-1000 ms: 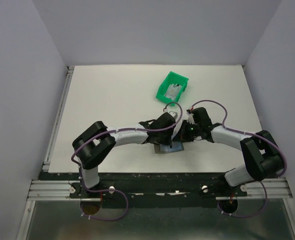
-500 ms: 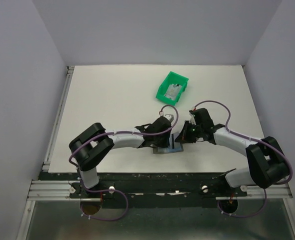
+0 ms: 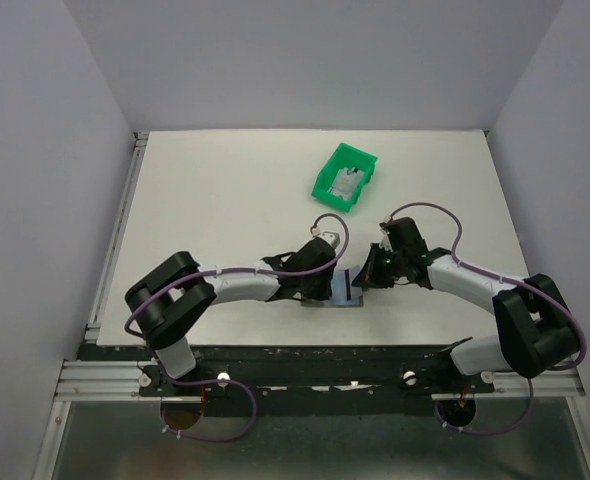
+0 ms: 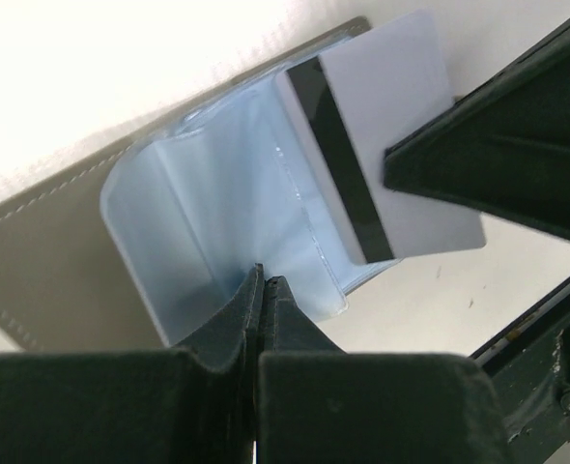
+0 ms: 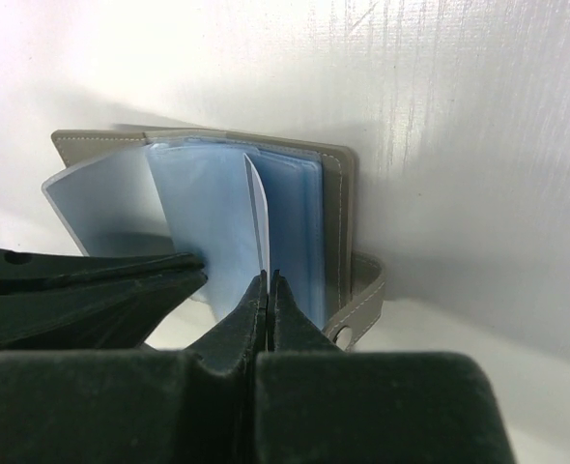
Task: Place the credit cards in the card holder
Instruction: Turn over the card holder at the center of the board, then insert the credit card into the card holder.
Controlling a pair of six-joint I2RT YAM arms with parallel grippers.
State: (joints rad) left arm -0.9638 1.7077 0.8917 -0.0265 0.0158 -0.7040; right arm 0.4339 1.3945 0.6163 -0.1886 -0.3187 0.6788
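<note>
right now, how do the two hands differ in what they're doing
The left hand pinches a light blue sleeve of the card holder; the right hand pinches a credit card. The left hand reaches in from the holder's left, the right hand from its right. Both are shut.

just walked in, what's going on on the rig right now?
Both arms meet at the open card holder near the front of the table. The left tool is shut on one of its light-blue sleeves. The right tool is shut on a card and holds its dark-striped edge at the sleeves. I can't tell whether it is in a pocket yet. Another card lies in the green bin farther back.
</note>
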